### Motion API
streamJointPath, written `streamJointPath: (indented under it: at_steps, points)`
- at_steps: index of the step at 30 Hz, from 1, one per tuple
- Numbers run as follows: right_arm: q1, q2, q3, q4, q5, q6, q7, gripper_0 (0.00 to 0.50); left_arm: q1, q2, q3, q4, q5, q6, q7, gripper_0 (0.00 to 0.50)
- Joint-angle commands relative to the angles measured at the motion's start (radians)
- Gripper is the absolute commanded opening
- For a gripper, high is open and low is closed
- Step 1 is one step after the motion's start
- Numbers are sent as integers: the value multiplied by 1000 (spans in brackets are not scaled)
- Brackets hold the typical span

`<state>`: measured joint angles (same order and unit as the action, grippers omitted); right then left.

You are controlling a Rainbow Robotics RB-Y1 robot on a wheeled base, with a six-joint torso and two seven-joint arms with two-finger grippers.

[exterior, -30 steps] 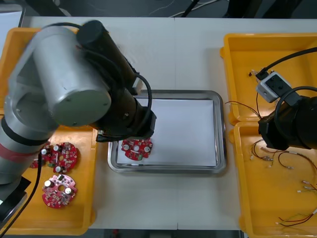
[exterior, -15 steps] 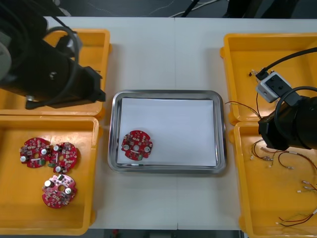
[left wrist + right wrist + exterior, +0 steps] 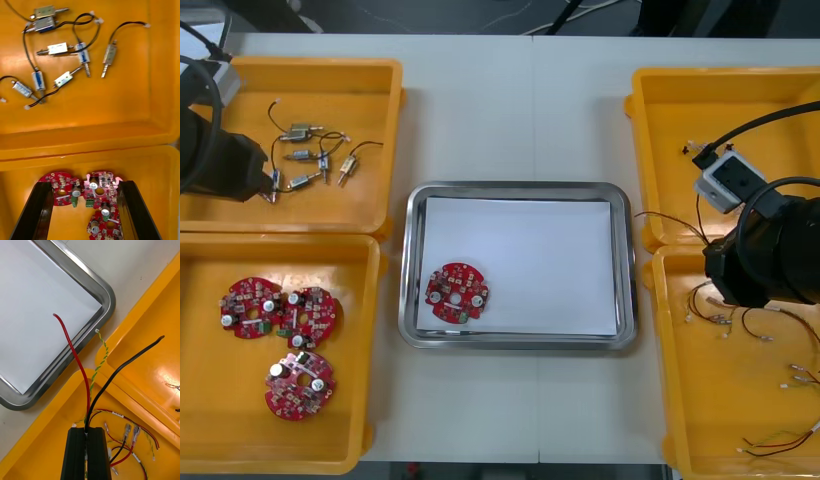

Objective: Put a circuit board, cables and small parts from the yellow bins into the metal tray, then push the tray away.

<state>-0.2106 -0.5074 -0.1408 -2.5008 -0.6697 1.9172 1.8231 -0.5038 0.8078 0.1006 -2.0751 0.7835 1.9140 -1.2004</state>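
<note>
One round red circuit board [image 3: 457, 292] lies in the near left corner of the metal tray [image 3: 520, 187], on its white inside. My left gripper [image 3: 85, 184] stands open with nothing between its fingers, above the far left bin, by the small metal parts [image 3: 60, 48]. My left arm [image 3: 215, 160] is at the table's far left. My right gripper [image 3: 87, 429] is shut on a bundle of cables [image 3: 80, 367]: red, black and twisted yellow-green strands rise from its fingers toward the tray's corner [image 3: 107, 296]. My right arm [image 3: 770, 265] hangs over the near right bin.
Three more red boards [image 3: 280, 315] lie in the near left yellow bin [image 3: 370, 400]. Small metal parts [image 3: 310, 155] with black leads sit in the far left bin. Loose cables [image 3: 780, 440] are spread in the near right bin; the far right bin [image 3: 660, 90] holds little.
My left arm has swung from over the tray's left side out to the table's far left, leaving the circuit board in the tray. The right arm has barely shifted.
</note>
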Motion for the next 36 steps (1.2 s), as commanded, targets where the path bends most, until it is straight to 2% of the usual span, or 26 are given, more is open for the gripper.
streamJointPath:
  at_steps: [1,9,19,24,31,36]
  points:
    - [-33,-53,89,-33,-17,3,-45,0,8,39,27,72,-61,6,-27,500]
    - [-78,-92,236,-33,-36,3,-39,0,2,39,36,216,-73,-87,-44,500]
    - [-156,-120,432,-21,-17,-6,-36,0,-70,27,33,368,-96,-98,-45,500]
    - [-224,-125,529,30,-8,-41,-31,0,-128,7,33,452,-121,-102,-45,500]
    - [-339,-115,673,172,7,-141,-13,0,-222,-44,33,561,-196,-102,-36,500]
    - [-368,-115,739,227,39,-190,8,0,-259,-73,-10,566,-234,-102,-31,500]
